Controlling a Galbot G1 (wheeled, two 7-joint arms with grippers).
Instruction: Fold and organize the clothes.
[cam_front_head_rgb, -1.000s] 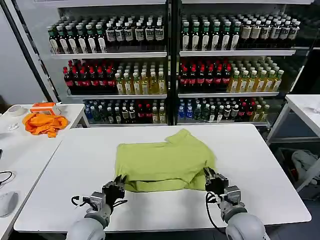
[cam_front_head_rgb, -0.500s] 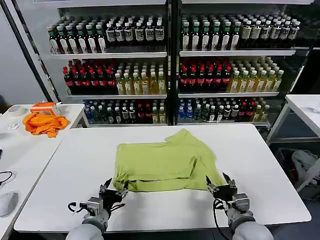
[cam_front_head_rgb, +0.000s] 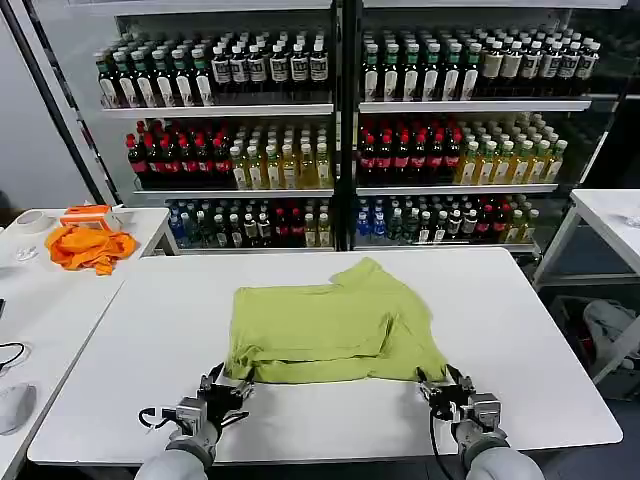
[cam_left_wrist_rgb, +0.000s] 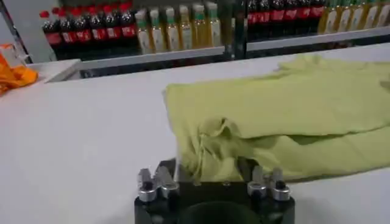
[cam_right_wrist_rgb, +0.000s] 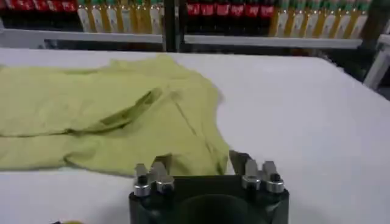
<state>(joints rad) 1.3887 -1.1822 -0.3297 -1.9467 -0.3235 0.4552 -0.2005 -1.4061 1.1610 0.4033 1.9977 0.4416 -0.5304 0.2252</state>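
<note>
while we look down from the head view, the shirt (cam_front_head_rgb: 335, 322) lies partly folded in the middle of the white worktop (cam_front_head_rgb: 520, 330), its near hem facing us. our left gripper (cam_front_head_rgb: 222, 390) sits at the shirt's near left corner and our right gripper (cam_front_head_rgb: 445, 385) at the near right corner, both low over the worktop. both pairs of jaws stand spread, holding nothing that we can see.

from the left wrist view, the left gripper (cam_left_wrist_rgb: 213, 179) has its jaws apart with the bunched corner of the shirt (cam_left_wrist_rgb: 286, 125) just beyond them, perhaps touching. the fabric there is rumpled in several layers.

from the right wrist view, the right gripper (cam_right_wrist_rgb: 207, 176) likewise stands with jaws apart, the shirt's (cam_right_wrist_rgb: 109, 115) corner just ahead of them and a loose flap lying across the upper layer.

we judge the risk to be an uneven pinch: if the jaws close on the top layer alone, or on a different number of layers at each side, the fold would skew or drop. the rumple at the left corner makes that likelier.
</note>
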